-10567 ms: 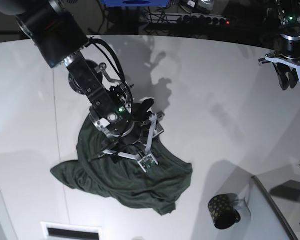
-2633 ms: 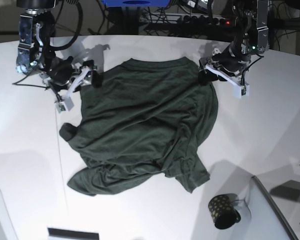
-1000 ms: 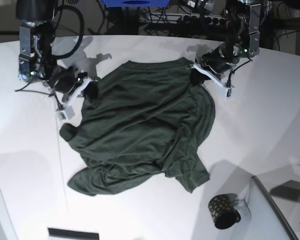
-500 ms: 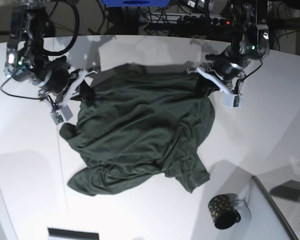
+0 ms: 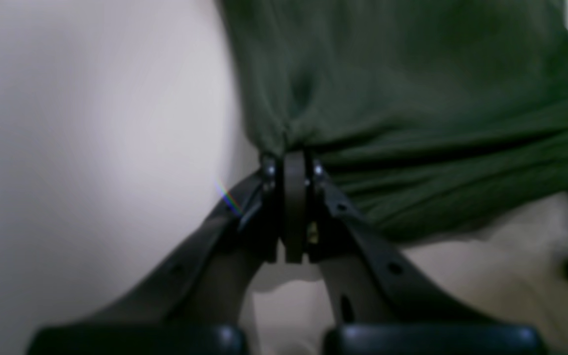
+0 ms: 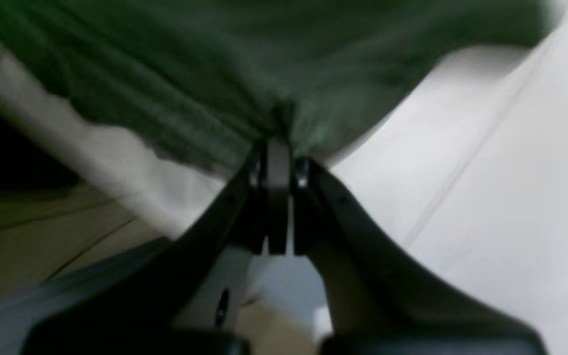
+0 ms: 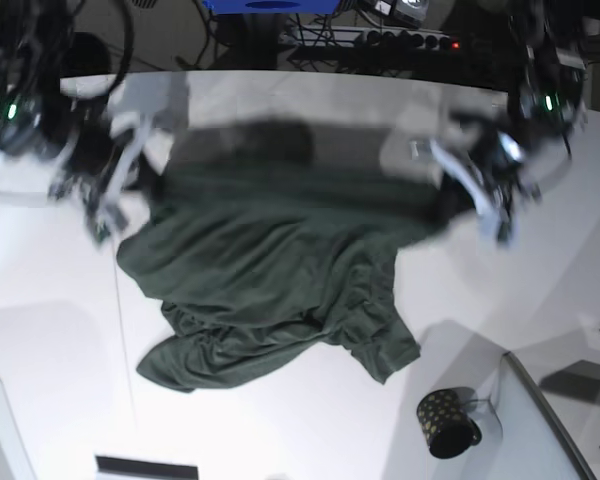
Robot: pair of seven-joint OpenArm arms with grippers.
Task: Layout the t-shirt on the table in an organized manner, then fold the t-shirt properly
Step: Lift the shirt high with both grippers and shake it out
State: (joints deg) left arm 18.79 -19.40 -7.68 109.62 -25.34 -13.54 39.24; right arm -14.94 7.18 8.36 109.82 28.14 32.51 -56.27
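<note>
At the pinch points, both sets of fingers are clamped tight on gathered cloth: the left fingers (image 5: 291,167) and the right fingers (image 6: 276,148) each grip an edge of the shirt (image 7: 270,270). From the base view the garment hangs stretched between the two blurred arms, its far edge raised, its crumpled near end dragging on the white worktop (image 7: 310,430). A mug (image 7: 446,422) stands near the trailing hem. Spreading it well likely means keeping even tension, lowering both edges together, level.
</note>
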